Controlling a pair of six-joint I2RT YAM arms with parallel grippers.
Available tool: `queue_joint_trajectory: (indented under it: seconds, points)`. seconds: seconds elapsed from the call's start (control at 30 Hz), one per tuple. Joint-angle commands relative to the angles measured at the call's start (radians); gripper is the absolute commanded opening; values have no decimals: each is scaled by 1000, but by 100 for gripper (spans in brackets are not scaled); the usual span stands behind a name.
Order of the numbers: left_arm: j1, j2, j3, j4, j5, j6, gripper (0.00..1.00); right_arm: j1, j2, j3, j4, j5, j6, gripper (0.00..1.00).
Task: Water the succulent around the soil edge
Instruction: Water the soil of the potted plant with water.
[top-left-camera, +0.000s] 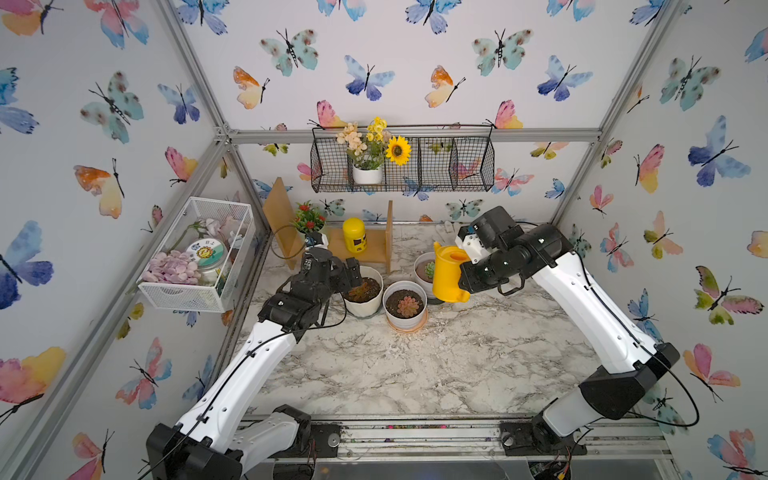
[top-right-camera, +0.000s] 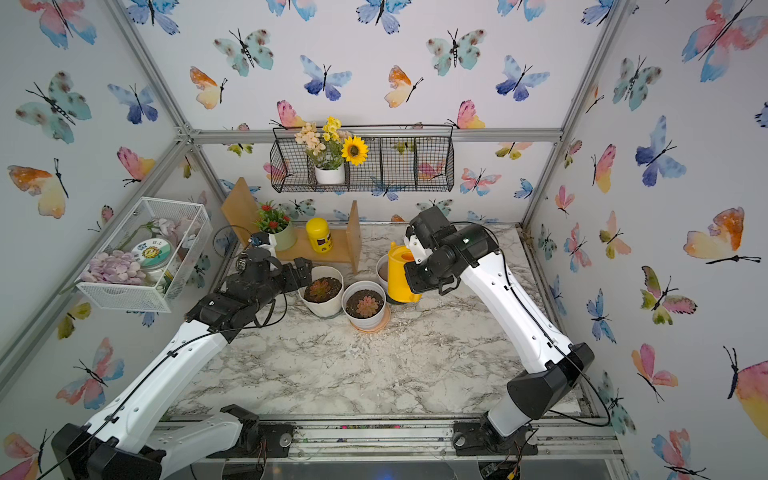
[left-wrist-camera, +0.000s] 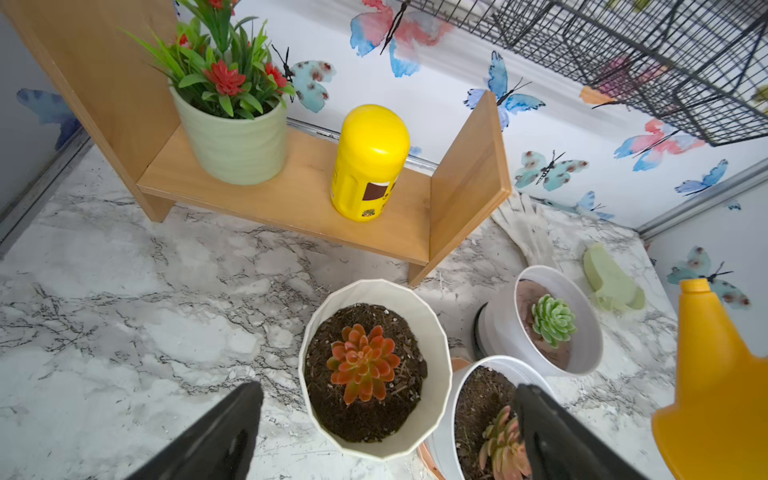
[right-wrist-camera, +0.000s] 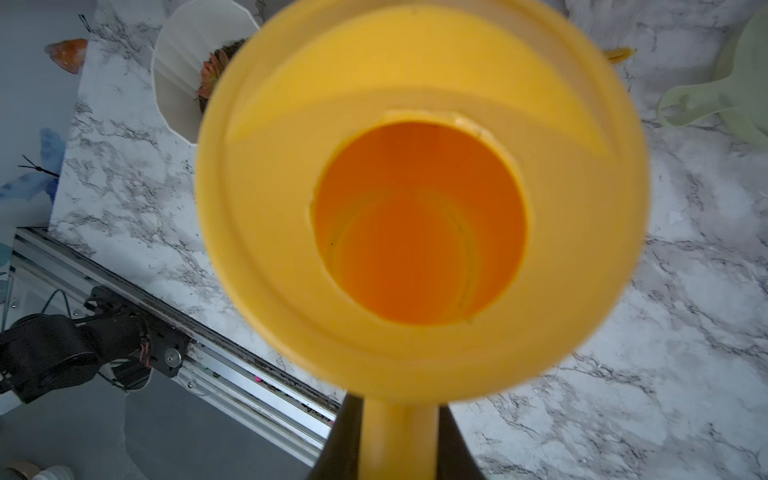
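Three potted rosettes (top-left-camera: 408, 306) stood together, the succulent (left-wrist-camera: 362, 370) among them. The left gripper (left-wrist-camera: 386, 388) gaped open beside it. The right gripper (right-wrist-camera: 399, 436) clenched the single watering can (top-left-camera: 446, 272) by its handle.

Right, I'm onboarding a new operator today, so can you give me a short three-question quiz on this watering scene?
1. Fill in the blank: the left pincer stands ___ near the orange-red succulent in its ribbed pot.
2. True or false: the right pincer is shut on the yellow watering can.
3. Whose pot sits on the peach saucer? A) the orange-red succulent B) the pink-red rosette C) the pale green rosette

Key: 1 open; 2 true; 3 B.
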Motion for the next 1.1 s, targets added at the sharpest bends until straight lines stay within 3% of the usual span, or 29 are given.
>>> queue_joint_trajectory:
  seconds: [0.0, 0.13, 0.6, 1.07]
  points:
    - [0, -16, 22, -112, 87, 11, 98, -2, -5, -76, -58, -73, 27, 2]
    - [-1, -13, 18, -148, 99, 10, 98, -2, -14, -151, -59, -53, 44, 2]
    - [-1, -27, -8, -148, 129, -1, 98, -1, 0, -137, -58, -148, 29, 2]
    - [0, -46, -16, -161, 120, -18, 99, -2, 112, -26, -57, -181, 12, 2]
